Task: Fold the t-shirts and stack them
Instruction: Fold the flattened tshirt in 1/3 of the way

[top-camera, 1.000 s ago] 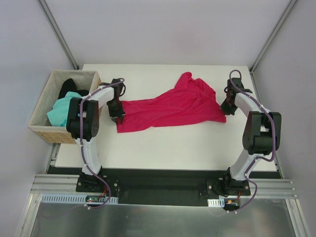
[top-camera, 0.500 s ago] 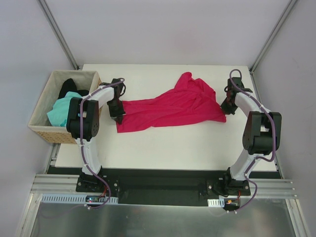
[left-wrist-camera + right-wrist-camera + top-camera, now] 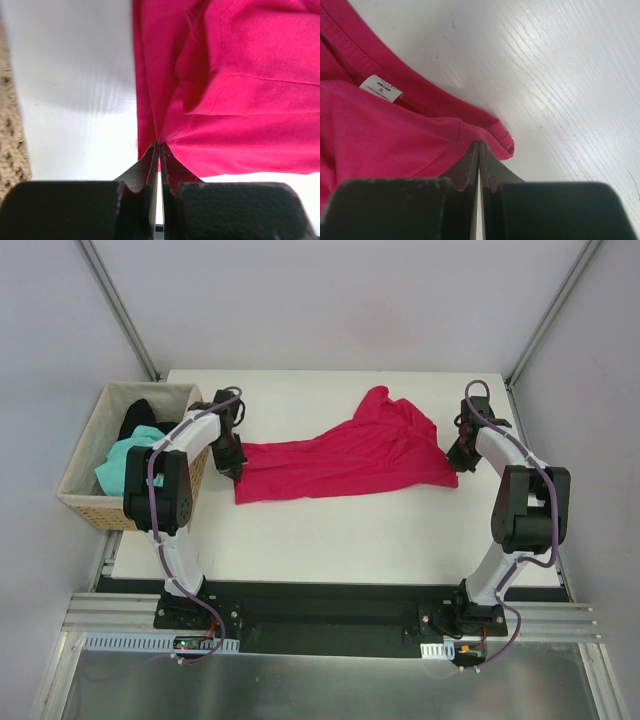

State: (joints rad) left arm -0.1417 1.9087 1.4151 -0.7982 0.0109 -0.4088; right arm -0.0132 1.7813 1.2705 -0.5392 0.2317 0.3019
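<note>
A crimson t-shirt lies stretched and rumpled across the middle of the white table. At its left edge my left gripper is shut on the cloth; the left wrist view shows the fingers pinching a pleat of the crimson t-shirt. My right gripper is shut on the right edge. There the fingers clamp the hem of the crimson t-shirt near its white size label. A mint-green t-shirt and a black t-shirt lie in the basket.
A tan wicker basket stands at the table's left edge, close beside my left arm; its weave shows in the left wrist view. Grey walls with metal struts stand behind and beside the table.
My left gripper has closed on the shirt's left edge and shifted a little up and toward the far side of the table, drawing that edge with it. The right arm has not moved.
</note>
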